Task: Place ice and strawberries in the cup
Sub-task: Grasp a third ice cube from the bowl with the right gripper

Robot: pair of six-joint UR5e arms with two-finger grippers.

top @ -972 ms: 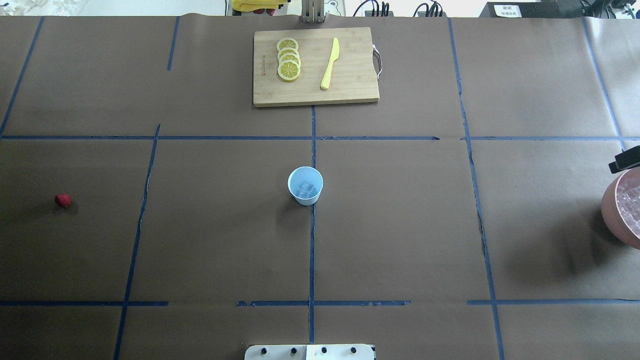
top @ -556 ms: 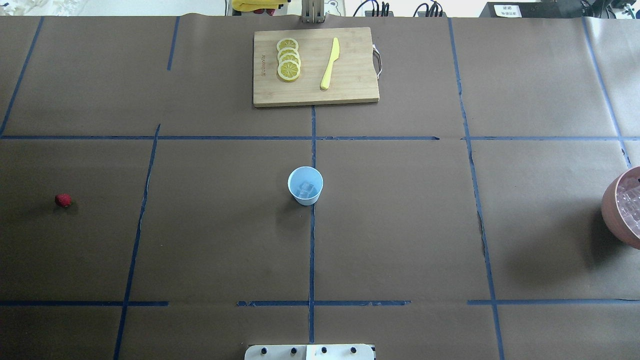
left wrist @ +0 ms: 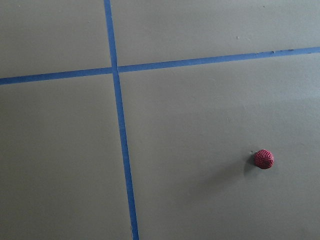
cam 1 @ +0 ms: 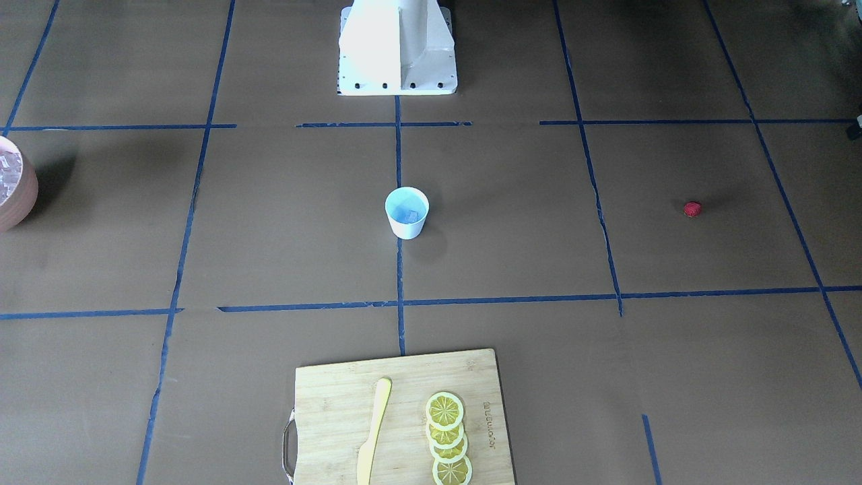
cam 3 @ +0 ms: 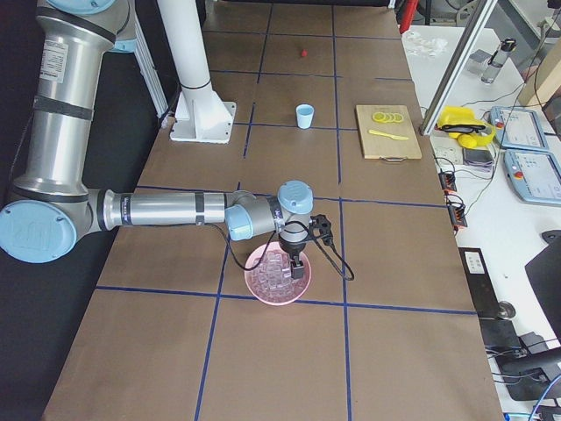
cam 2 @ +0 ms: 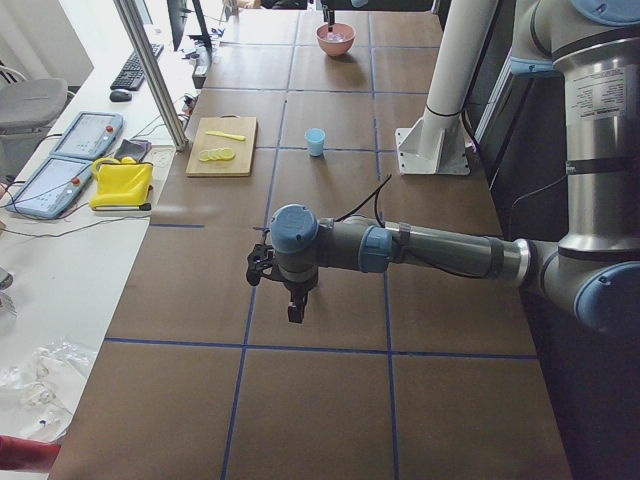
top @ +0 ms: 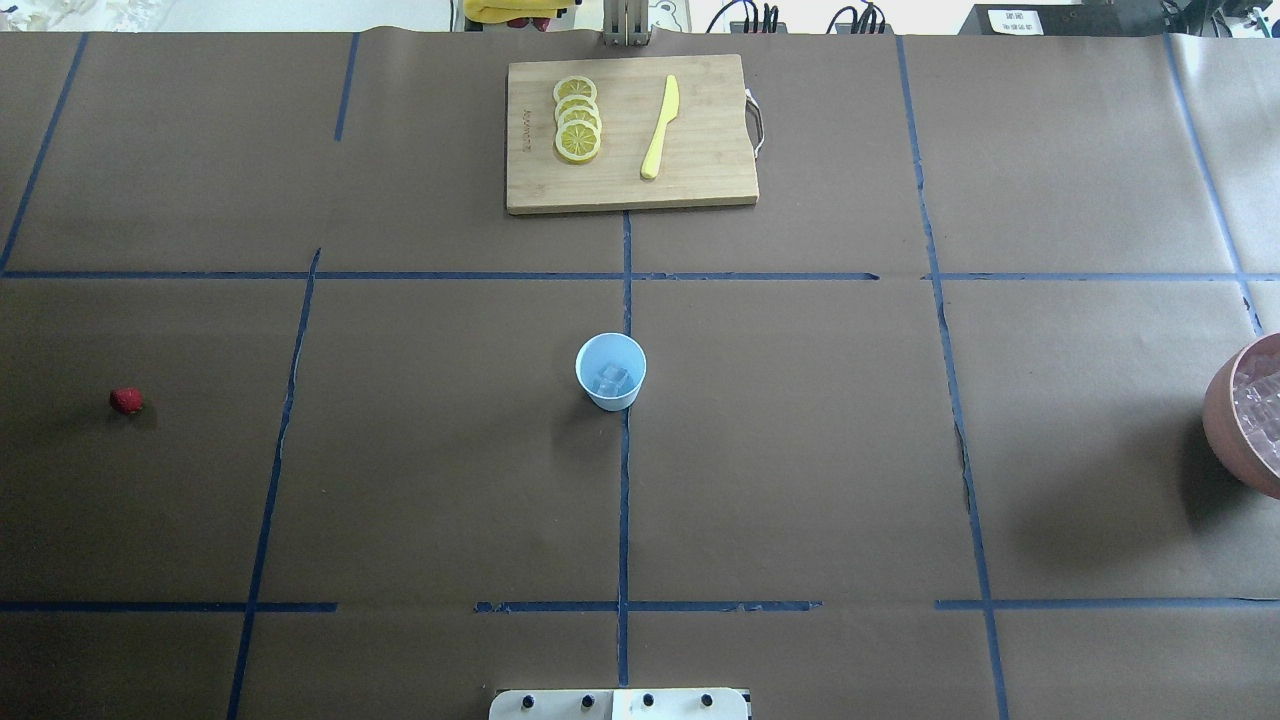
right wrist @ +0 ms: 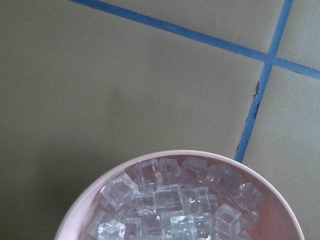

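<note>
While ice sits in the cup at the centre, the strawberry lies well apart on my left side, low and right in my left wrist view, nearest my left gripper, whose fingers I cannot tell as spread or closed.

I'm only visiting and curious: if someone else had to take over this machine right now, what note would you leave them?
Left gripper: above bare table, near the strawberry; cannot tell if the jaws are open or shut.
Right gripper: over the bowl of ice; jaws cannot be judged either.
Cup: mid-table, upright, some ice inside.
Done: ice in cup.
Left: strawberry, lying on the table, into the cup; maybe more ice.
</note>
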